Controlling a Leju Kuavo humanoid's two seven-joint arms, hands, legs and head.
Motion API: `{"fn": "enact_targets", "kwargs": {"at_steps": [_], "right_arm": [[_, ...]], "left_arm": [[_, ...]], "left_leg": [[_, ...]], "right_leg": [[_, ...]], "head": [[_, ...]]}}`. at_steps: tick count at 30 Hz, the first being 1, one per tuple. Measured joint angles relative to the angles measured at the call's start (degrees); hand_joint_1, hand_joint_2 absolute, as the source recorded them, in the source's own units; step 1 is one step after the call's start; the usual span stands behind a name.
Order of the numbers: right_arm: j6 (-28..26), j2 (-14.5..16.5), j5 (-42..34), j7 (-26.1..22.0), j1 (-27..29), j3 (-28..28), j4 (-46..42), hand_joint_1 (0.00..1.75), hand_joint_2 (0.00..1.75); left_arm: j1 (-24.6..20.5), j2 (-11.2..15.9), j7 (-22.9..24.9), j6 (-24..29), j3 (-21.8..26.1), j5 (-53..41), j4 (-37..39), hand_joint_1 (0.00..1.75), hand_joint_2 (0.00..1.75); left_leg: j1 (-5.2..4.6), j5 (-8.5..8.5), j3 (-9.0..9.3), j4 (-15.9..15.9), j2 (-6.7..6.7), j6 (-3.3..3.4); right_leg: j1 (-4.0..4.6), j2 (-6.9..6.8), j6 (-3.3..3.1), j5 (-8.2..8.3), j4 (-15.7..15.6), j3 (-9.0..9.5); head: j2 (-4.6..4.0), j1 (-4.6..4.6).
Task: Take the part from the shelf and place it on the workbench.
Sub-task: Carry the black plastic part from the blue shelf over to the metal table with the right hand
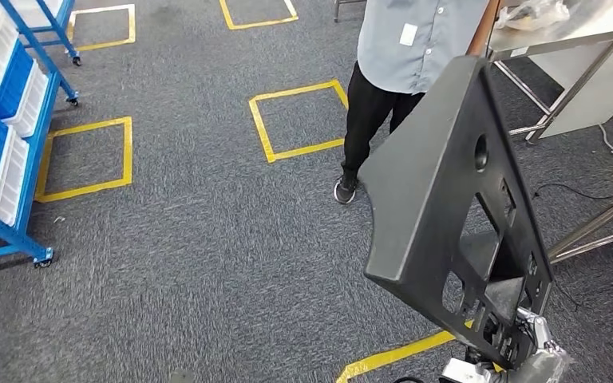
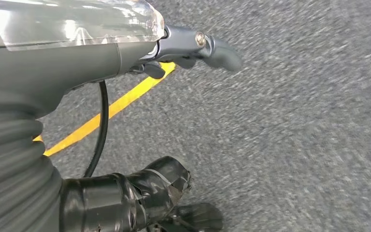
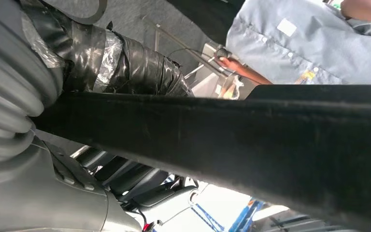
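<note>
A large black plastic part (image 1: 447, 199), a flat panel with several cut-outs, stands tilted in the head view, held up from below by my right hand (image 1: 519, 339) at its lower corner. In the right wrist view the part's dark edge (image 3: 251, 140) runs across the picture, and my right hand (image 3: 53, 159) grips it from both sides. My left hand (image 2: 183, 48) hangs over grey carpet with nothing in it and its fingers held out straight. A steel workbench (image 1: 575, 36) stands at the far right.
A person in a grey shirt and black trousers (image 1: 399, 64) stands just beyond the part, next to the workbench. A blue shelf trolley with white bins (image 1: 4, 136) is at the left. Yellow tape squares (image 1: 299, 120) mark the carpet. Steel legs of a second table (image 1: 599, 231) stand at the right.
</note>
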Motion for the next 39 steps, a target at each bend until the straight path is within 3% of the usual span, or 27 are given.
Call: {"fn": "enact_targets", "kwargs": {"at_steps": [1,3,5,6,8,9,11,13,14,16,18,20,22,23,24,25,27,29,31,32,34,36,37,38,39], "right_arm": [[0.0,0.0,0.0,0.0,0.09,-0.01,0.0,1.75,1.75],[0.0,0.0,0.01,0.0,0.1,-0.07,-0.01,1.75,1.75],[0.0,0.0,0.03,0.02,-0.02,-0.13,-0.01,1.75,1.75],[0.0,0.0,0.04,0.05,-0.05,-0.17,-0.01,1.75,1.75],[0.0,0.0,0.04,0.12,-0.01,-0.26,0.0,1.75,1.75],[0.0,0.0,0.04,0.14,0.0,-0.31,0.0,1.75,1.75],[0.0,0.0,0.05,0.15,-0.04,-0.36,0.0,1.75,1.75],[0.01,0.0,0.06,0.15,-0.12,-0.39,-0.01,1.75,1.75],[0.01,0.0,0.07,0.15,-0.12,-0.43,-0.01,1.75,1.75],[0.01,0.0,0.07,0.15,0.02,-0.5,-0.02,1.75,1.75],[0.0,0.01,0.08,0.16,0.03,-0.55,-0.02,1.75,1.75],[0.0,0.04,0.09,0.16,-0.06,-0.57,-0.01,1.75,1.75],[0.0,0.07,0.09,0.15,-0.07,-0.58,0.0,1.75,1.75],[0.01,0.07,0.09,0.15,-0.05,-0.6,0.0,1.75,1.75],[0.02,0.07,0.09,0.15,-0.04,-0.6,0.0,1.75,1.75],[0.02,0.07,0.09,0.15,-0.04,-0.61,0.0,1.75,1.75],[0.02,0.07,0.09,0.15,-0.07,-0.61,0.0,1.75,1.75],[0.02,0.07,0.09,0.15,-0.07,-0.61,0.0,1.75,1.75],[0.01,0.07,0.09,0.15,0.04,-0.61,-0.01,1.75,1.75],[0.0,0.07,0.09,0.15,0.14,-0.61,-0.01,1.75,1.75],[0.0,0.07,0.09,0.15,0.13,-0.61,-0.02,1.75,1.75],[0.0,0.07,0.1,0.16,0.02,-0.61,-0.01,1.75,1.75],[0.0,0.06,0.11,0.19,0.02,-0.62,0.0,1.75,1.75],[0.0,0.05,0.11,0.21,0.05,-0.62,0.0,1.75,1.75],[0.0,0.05,0.11,0.23,0.08,-0.63,0.0,1.75,1.75]], "left_arm": [[-0.07,-0.05,-0.01,-0.01,0.0,0.01,0.0,0.0,1.75],[-0.06,-0.11,-0.05,-0.03,0.01,0.01,0.0,0.0,1.75],[0.07,-0.11,-0.15,-0.07,0.02,0.01,0.0,0.0,1.75],[0.15,-0.1,-0.2,-0.09,0.02,0.01,0.0,0.0,1.75],[0.22,-0.11,-0.27,-0.1,0.02,0.0,0.0,0.0,1.75],[0.19,-0.12,-0.3,-0.1,0.02,0.0,0.0,0.0,1.75],[0.12,-0.13,-0.34,-0.1,0.02,-0.01,0.0,0.0,1.75],[0.11,-0.13,-0.37,-0.1,0.02,-0.01,0.0,0.0,1.75],[0.1,-0.13,-0.39,-0.1,0.02,-0.01,0.0,0.0,1.75],[-0.06,-0.13,-0.45,-0.1,0.02,-0.02,0.0,0.0,1.75],[-0.14,-0.13,-0.52,-0.11,0.03,-0.02,0.0,0.0,1.75],[-0.02,-0.13,-0.56,-0.11,0.03,-0.01,0.0,0.0,1.75],[0.19,-0.13,-0.56,-0.11,0.04,-0.01,0.0,0.0,1.75],[0.26,-0.13,-0.55,-0.11,0.04,-0.01,0.0,0.0,1.75],[0.28,-0.13,-0.55,-0.11,0.04,-0.01,0.0,0.0,1.75],[0.25,-0.13,-0.55,-0.11,0.04,-0.01,0.0,0.0,1.75],[0.25,-0.08,-0.55,-0.11,0.05,-0.01,0.0,0.0,1.75],[0.23,-0.02,-0.56,-0.11,0.06,-0.02,0.01,0.0,1.75],[0.12,-0.06,-0.57,-0.13,0.07,-0.02,0.01,0.0,1.75],[0.06,-0.09,-0.57,-0.13,0.07,-0.02,0.01,0.0,1.75],[0.02,-0.13,-0.6,-0.12,0.08,-0.02,0.01,0.0,1.75],[0.12,-0.11,-0.68,-0.16,0.09,0.02,0.0,0.0,1.75],[0.2,-0.11,-0.72,-0.21,0.1,0.07,0.0,0.0,1.75],[0.24,-0.11,-0.78,-0.25,0.1,0.13,0.0,0.0,1.75],[0.22,-0.11,-0.82,-0.28,0.11,0.19,0.0,0.0,1.75]], "left_leg": [[0.01,0.19,0.09,-0.26,0.64,0.31],[0.16,0.57,0.27,-0.88,2.02,1.04],[0.12,0.65,0.33,-1.12,3.51,1.51],[0.07,0.59,0.31,-1.1,4.33,1.61],[0.02,0.43,0.36,-1.06,5.9,1.6],[0.01,0.31,0.46,-1.04,6.63,1.51],[-0.08,-0.03,0.87,-0.99,7.86,1.19],[-0.38,-0.45,1.24,-0.88,8.9,0.66],[-0.51,-0.58,1.37,-0.86,9.43,0.41],[-0.52,-0.91,1.68,-0.79,10.11,-0.2],[-0.33,-2.53,1.16,1.26,8.04,-0.78],[-0.17,-6.11,-1.61,7.61,5.16,-1.02],[-0.16,-8.6,-5.03,14.49,4.39,-1.06],[-0.16,-8.18,-5.73,15.48,4.3,-1.0],[-0.16,-6.68,-5.45,14.3,4.16,-0.88],[-0.15,-4.41,-4.24,11.11,3.74,-0.71],[-0.06,-1.02,-1.28,3.65,1.34,-0.31],[-0.06,-0.32,0.04,0.31,-0.29,-0.02],[-0.1,-0.17,0.19,-0.07,0.57,0.4],[-0.02,0.03,0.28,-0.35,1.22,0.76],[0.2,0.39,0.43,-0.93,2.62,1.43],[0.09,0.38,0.43,-1.0,4.07,1.78],[0.02,0.3,0.43,-0.97,4.83,1.84],[-0.02,0.2,0.46,-0.95,5.6,1.86],[-0.03,0.08,0.55,-0.93,6.3,1.82]], "right_leg": [[-0.1,0.06,0.31,-0.02,0.06,-0.12],[0.0,-2.26,0.88,-1.56,2.24,-1.18],[0.04,-5.5,1.37,-5.05,8.45,-4.09],[-0.07,-6.18,1.58,-6.58,12.02,-5.82],[-0.25,-6.69,1.8,-6.95,15.15,-7.3],[-0.28,-7.01,1.78,-5.53,13.35,-6.3],[-0.04,-9.25,1.44,-2.01,5.61,-2.08],[0.51,-11.28,0.83,-0.51,0.23,0.68],[0.77,-11.42,0.58,-0.65,-0.39,0.84],[0.73,-10.13,-0.03,-0.44,-0.66,0.79],[0.36,-8.89,-0.71,-0.16,-1.08,0.98],[0.2,-7.62,-1.15,-0.04,-1.15,1.04],[0.28,-6.09,-1.31,-0.07,-0.94,0.95],[0.31,-5.26,-1.33,-0.11,-0.82,0.95],[0.32,-4.42,-1.32,-0.15,-0.7,0.99],[0.31,-3.62,-1.27,-0.2,-0.6,1.06],[0.3,-2.17,-0.99,-0.33,-0.29,0.96],[0.21,-0.97,-0.39,-0.27,-0.08,0.52],[0.09,0.14,0.35,-0.02,-0.2,0.18],[0.1,-0.11,0.65,-0.19,0.01,0.03],[0.25,-2.6,1.13,-2.3,3.25,-1.5],[0.12,-5.62,1.57,-5.92,10.35,-4.9],[-0.02,-6.21,1.78,-7.07,13.56,-6.49],[-0.15,-6.57,1.96,-7.23,15.22,-7.34],[-0.27,-6.82,2.07,-6.35,14.8,-7.14]], "head": [[0.0,0.0],[0.0,0.08],[-0.01,0.14],[-0.01,0.12],[-0.01,0.12],[-0.01,0.13],[-0.01,0.13],[-0.01,0.1],[0.0,0.09],[0.0,0.07],[-0.01,0.06],[-0.01,0.03],[-0.01,0.02],[-0.01,0.02],[-0.01,0.02],[0.0,0.02],[-0.02,0.04],[-0.01,0.04],[-0.01,0.03],[-0.01,0.05],[-0.02,0.13],[-0.02,0.19],[-0.02,0.19],[-0.02,0.18],[-0.02,0.18]]}}
